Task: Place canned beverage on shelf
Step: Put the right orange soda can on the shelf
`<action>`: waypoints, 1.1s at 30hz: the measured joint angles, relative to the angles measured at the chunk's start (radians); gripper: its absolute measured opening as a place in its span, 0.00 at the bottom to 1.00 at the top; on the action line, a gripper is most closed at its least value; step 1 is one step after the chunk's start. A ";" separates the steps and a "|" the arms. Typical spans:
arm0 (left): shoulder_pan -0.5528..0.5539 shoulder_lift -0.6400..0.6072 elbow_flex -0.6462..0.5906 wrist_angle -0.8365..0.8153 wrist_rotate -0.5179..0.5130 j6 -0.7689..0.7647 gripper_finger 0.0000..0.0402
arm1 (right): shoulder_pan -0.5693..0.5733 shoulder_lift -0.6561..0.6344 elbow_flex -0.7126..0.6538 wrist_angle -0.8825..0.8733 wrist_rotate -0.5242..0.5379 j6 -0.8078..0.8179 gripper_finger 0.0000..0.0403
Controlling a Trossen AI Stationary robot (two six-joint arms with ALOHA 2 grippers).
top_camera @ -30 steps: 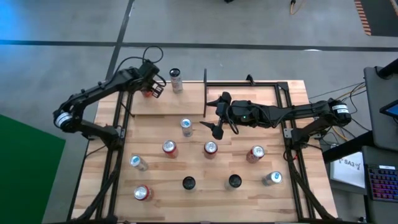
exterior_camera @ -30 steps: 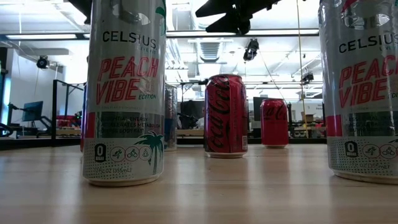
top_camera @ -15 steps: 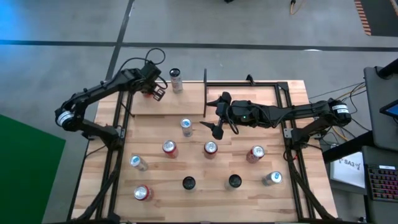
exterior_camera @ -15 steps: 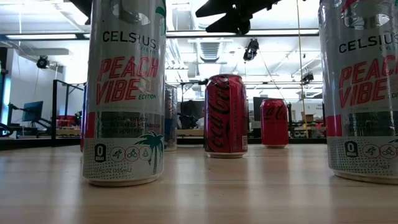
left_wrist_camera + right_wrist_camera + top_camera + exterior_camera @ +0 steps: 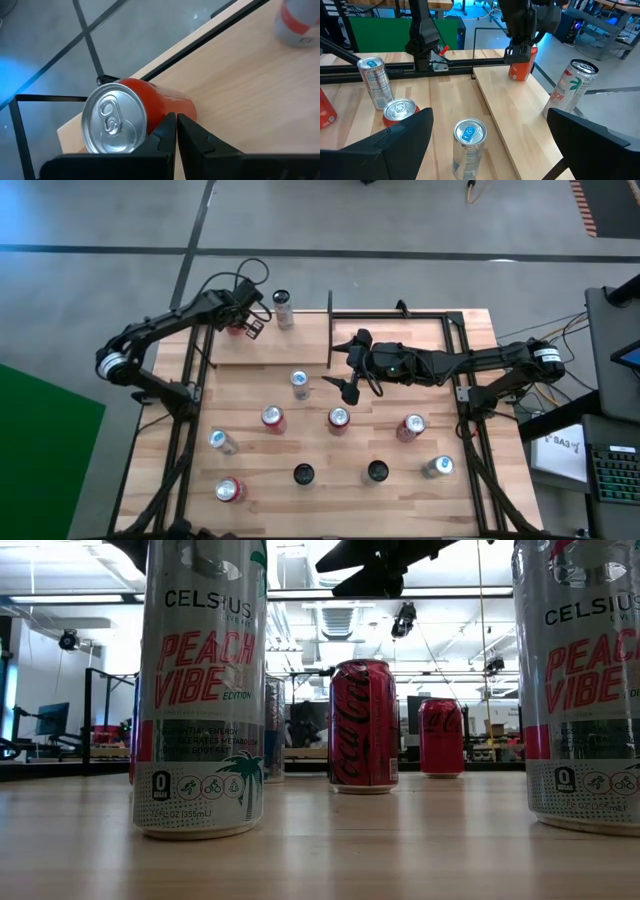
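Left gripper (image 5: 176, 131) has backed off; red can (image 5: 135, 117) stands (wrist view only).

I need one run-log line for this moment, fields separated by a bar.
left end effector: shut, empty, beside red can on shelf | right end effector: open, mid-table | white can: on shelf

Peach Vibe can (image 5: 200, 690) nearest, red cola can (image 5: 363, 725) behind

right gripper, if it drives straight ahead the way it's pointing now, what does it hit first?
Probably the silver can standing dead ahead between the open right gripper's fingers. Past it lies the shelf, then the left gripper over the orange can. Height is unclear; it might pass over.
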 joint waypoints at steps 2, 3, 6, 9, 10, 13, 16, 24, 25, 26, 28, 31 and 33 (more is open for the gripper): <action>0.002 0.007 0.000 0.000 0.000 0.000 0.00 | 0.000 0.000 0.000 0.000 0.000 0.001 0.95; 0.003 0.009 0.000 0.000 -0.001 0.000 0.00 | 0.000 0.000 0.000 0.000 0.000 0.001 0.95; 0.003 0.010 0.000 0.000 -0.051 0.001 0.00 | 0.000 0.000 0.000 0.000 0.000 0.000 0.95; 0.003 -0.003 0.000 -0.010 -0.081 0.008 0.00 | 0.000 0.000 0.000 0.001 0.000 -0.001 0.95; 0.004 -0.010 0.002 -0.014 -0.079 0.013 0.00 | 0.000 0.000 0.000 0.000 0.000 -0.001 0.95; -0.001 -0.032 0.003 -0.018 -0.071 0.020 0.00 | 0.000 0.000 0.000 0.001 0.000 -0.001 0.95; -0.007 -0.063 0.005 -0.038 -0.034 0.021 0.00 | 0.000 0.000 0.000 0.001 0.000 -0.003 0.95; 0.001 -0.075 0.003 -0.097 0.080 0.042 0.00 | 0.000 0.000 0.000 0.002 0.000 -0.006 0.95; 0.006 -0.067 0.002 -0.098 0.069 0.046 0.00 | 0.000 0.000 0.000 0.002 0.000 -0.006 0.95; 0.012 -0.061 0.001 -0.099 0.066 0.047 0.00 | 0.000 0.000 0.000 0.002 0.000 -0.006 0.95; 0.019 -0.050 0.001 -0.095 0.061 0.050 0.00 | 0.000 0.000 0.000 0.002 0.000 -0.006 0.95; 0.036 -0.030 0.001 -0.094 0.058 0.053 0.00 | 0.000 0.000 0.000 0.002 0.000 -0.006 0.95; 0.046 -0.025 0.001 -0.094 0.054 0.053 0.00 | 0.000 0.000 0.000 0.002 0.000 -0.006 0.95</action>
